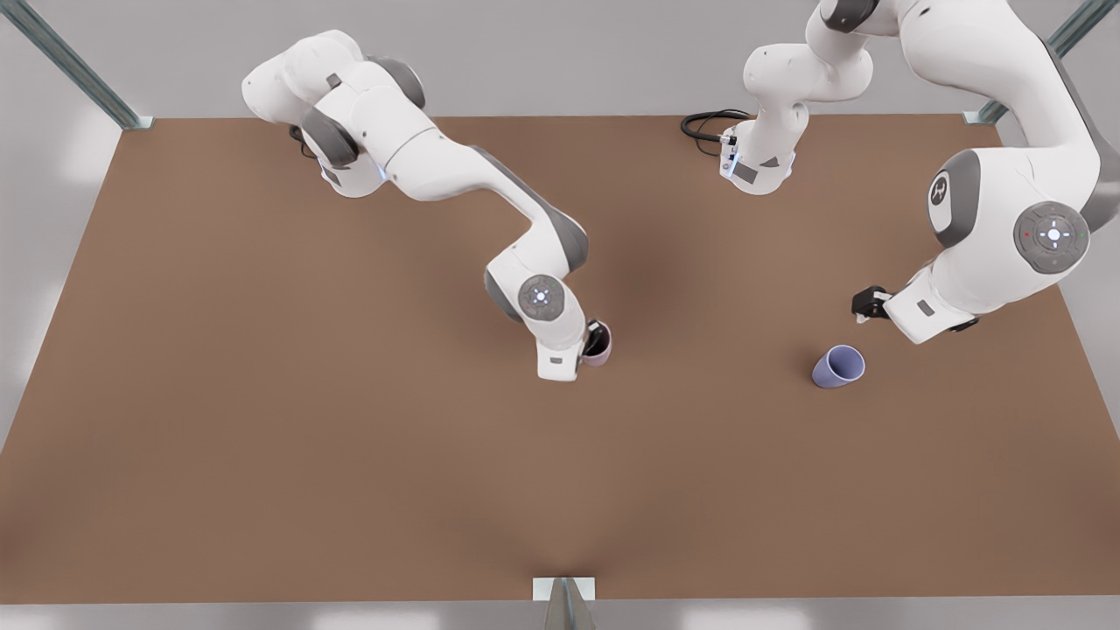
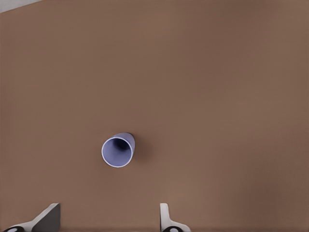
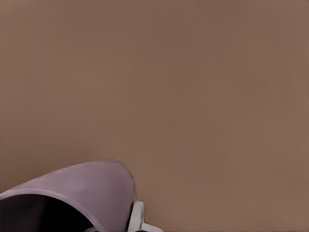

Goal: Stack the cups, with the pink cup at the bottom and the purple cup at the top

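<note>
The pink cup (image 1: 599, 345) is near the table's middle, held by its rim. My right gripper (image 1: 590, 343) is shut on its wall. One finger (image 3: 137, 217) presses the outside of the pink cup (image 3: 82, 191); the other is hidden inside its dark mouth. Toward the front view's right, the purple cup (image 1: 838, 366) stands alone on the table, mouth up. My left gripper (image 1: 875, 306) hovers above and just behind it, open. In the left wrist view its fingertips (image 2: 48, 217) are spread wide, well short of the purple cup (image 2: 118, 150).
The brown table (image 1: 262, 437) spreads wide around both cups. A black cable (image 1: 704, 127) coils by an arm base at the back. Metal frame posts (image 1: 564, 604) stand at the front edge and at the back corners.
</note>
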### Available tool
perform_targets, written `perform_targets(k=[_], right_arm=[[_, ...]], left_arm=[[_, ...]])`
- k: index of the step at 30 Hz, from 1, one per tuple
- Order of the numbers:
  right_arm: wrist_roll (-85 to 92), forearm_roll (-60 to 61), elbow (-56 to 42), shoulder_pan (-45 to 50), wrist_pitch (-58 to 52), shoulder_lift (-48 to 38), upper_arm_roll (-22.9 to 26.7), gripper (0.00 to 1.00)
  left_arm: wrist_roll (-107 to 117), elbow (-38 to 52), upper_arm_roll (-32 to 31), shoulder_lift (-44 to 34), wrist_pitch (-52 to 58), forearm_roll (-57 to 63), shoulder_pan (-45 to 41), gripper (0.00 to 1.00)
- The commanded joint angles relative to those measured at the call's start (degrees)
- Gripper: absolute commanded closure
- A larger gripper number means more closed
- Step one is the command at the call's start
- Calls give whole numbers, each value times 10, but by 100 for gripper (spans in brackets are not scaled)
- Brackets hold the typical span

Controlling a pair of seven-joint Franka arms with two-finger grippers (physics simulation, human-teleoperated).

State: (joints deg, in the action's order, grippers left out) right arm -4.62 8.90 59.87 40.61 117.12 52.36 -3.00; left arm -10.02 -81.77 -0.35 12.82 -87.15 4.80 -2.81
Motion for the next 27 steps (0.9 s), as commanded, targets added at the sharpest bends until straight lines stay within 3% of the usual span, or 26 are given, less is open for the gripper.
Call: perform_targets(k=[1,13,14,16,22,27], right_arm=[[-424,-15,-13,0,-7,12,9,79],[-424,-25,-12,-3,-3,41,25,79],[-425,-24,-12,-3,0,41,25,66],[-425,-23,-12,-2,0,41,25,55],[-425,-22,-12,-2,8,51,27,51],[-422,-19,-6,-1,-2,30,27,42]], left_arm=[[0,0,0,0,0,0,0,0],[-1,0,0,-2,1,-1,0,0],[-1,1,0,-3,1,-1,0,0],[-1,1,0,-3,1,-1,0,0],[-1,1,1,-3,-3,0,4,0],[-1,0,1,-4,0,0,3,0]])
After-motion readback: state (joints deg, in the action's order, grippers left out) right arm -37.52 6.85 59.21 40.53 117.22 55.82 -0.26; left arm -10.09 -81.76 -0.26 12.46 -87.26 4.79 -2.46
